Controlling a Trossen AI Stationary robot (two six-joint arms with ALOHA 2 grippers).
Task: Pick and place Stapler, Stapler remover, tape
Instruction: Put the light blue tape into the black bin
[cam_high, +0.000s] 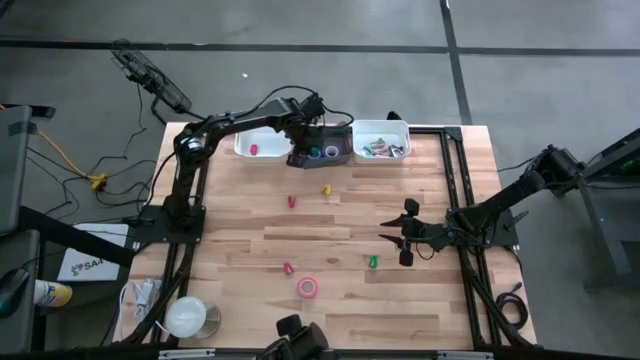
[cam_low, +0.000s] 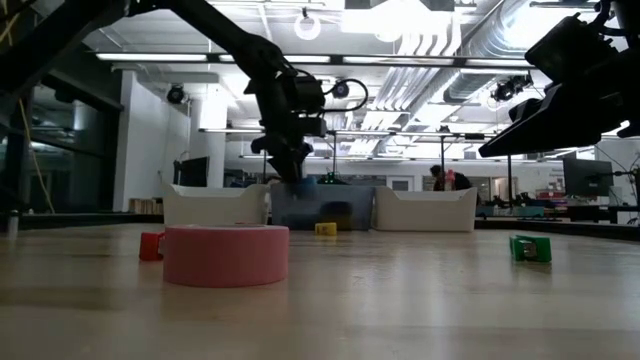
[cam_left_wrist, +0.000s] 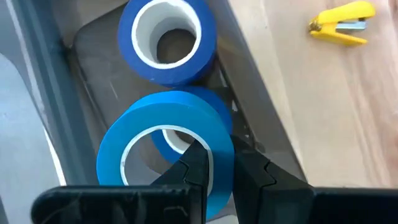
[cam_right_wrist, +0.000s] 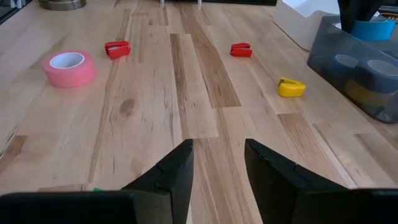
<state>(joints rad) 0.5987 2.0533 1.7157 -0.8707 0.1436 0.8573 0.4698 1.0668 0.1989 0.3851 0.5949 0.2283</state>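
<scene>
My left gripper (cam_left_wrist: 217, 152) is over the dark grey bin (cam_high: 322, 148) at the table's far middle, shut on a light blue tape roll (cam_left_wrist: 165, 146). A darker blue roll (cam_left_wrist: 168, 40) lies in the bin beneath it. A pink tape roll (cam_high: 308, 287) lies flat on the near table. Small clip-like pieces lie loose on the wood: yellow (cam_high: 326, 189), two red (cam_high: 291, 201) (cam_high: 288, 268) and green (cam_high: 372, 261). My right gripper (cam_right_wrist: 217, 155) hovers open over the table's right side, nothing between its fingers. My left gripper pinches the light blue roll's ring wall (cam_left_wrist: 219, 134), one finger (cam_left_wrist: 196, 165) inside the centre hole and the other (cam_left_wrist: 252, 171) outside. The fingers come steeply from above. The roll hangs tilted at the bin's rim (cam_right_wrist: 372, 28); its underside is hidden.
A white bin (cam_high: 258, 143) with a red piece stands left of the grey bin, and another white bin (cam_high: 381, 140) with several pieces stands right of it. A white cup (cam_high: 188, 316) sits at the near left corner. Bare wood lies between the loose pieces.
</scene>
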